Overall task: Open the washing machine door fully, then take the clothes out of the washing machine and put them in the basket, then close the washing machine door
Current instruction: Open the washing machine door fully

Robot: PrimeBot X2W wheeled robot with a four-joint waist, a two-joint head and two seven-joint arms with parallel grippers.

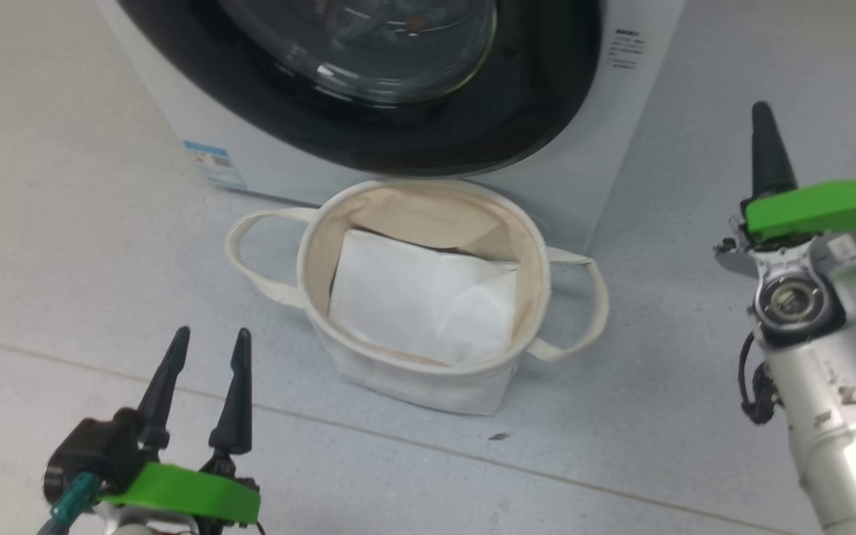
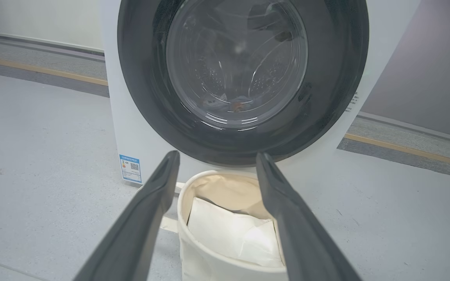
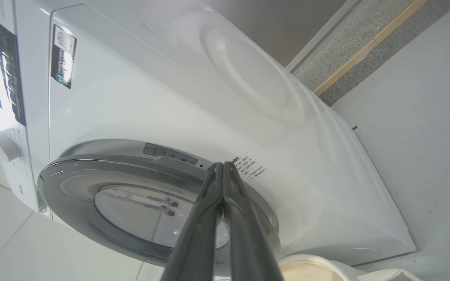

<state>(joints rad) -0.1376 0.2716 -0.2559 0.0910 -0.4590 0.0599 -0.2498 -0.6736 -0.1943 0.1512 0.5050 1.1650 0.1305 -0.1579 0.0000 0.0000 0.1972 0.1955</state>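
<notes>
While the washing machine door (image 1: 539, 111) sits closed against the front of the washing machine (image 1: 610, 126), its wide black rim rings a domed glass window, and through that glass the left wrist view shows a small patch of the clothes (image 2: 233, 104), pale blue with an orange-brown spot, lying low in the drum. A small blue label sticker (image 1: 212, 163) marks the white front panel at the machine's lower left corner. Just in front of the machine, below the door, the basket (image 1: 413, 383) stands upright on the grey floor (image 1: 64, 260), its two loop handles sticking out to either side, and a flat white sheet (image 1: 413, 297) lies inside it. The left end effector (image 1: 212, 332) hangs low over the floor, near the basket on the robot's left, its two dark fingers spread apart with nothing between them. The right end effector (image 1: 762, 111) is raised to the right of the machine, apart from it, its fingers pressed tightly together and gripping nothing; in its wrist view the joined tips point toward the door's edge.
</notes>
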